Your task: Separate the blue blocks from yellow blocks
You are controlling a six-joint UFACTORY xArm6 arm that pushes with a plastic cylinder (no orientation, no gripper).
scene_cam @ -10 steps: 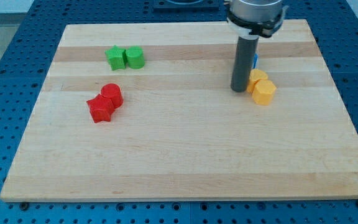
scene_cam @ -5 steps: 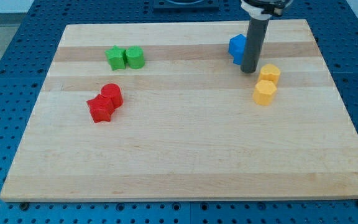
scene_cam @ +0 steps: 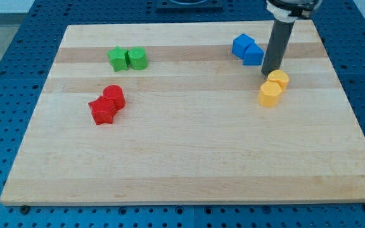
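Note:
Two blue blocks sit touching near the view's top right: a blue cube [scene_cam: 241, 45] on the left and a blue triangular block on the right. Two yellow blocks sit just below them: a yellow heart-shaped block and a yellow hexagonal block [scene_cam: 269, 94], touching each other. My tip [scene_cam: 269, 73] rests between the two pairs, just right of the blue triangular block and touching the upper left of the yellow heart-shaped block. The rod rises out of the view's top.
A green star [scene_cam: 116, 59] and a green cylinder [scene_cam: 137, 58] sit together at the upper left. A red cylinder [scene_cam: 114, 97] and a red star [scene_cam: 102, 111] sit together at the left. The wooden board [scene_cam: 189, 164] lies on a blue perforated table.
My tip moved up and to the right, from left of the yellow blocks to between the blue and yellow pairs. The blue blocks, hidden behind the rod before, now show fully.

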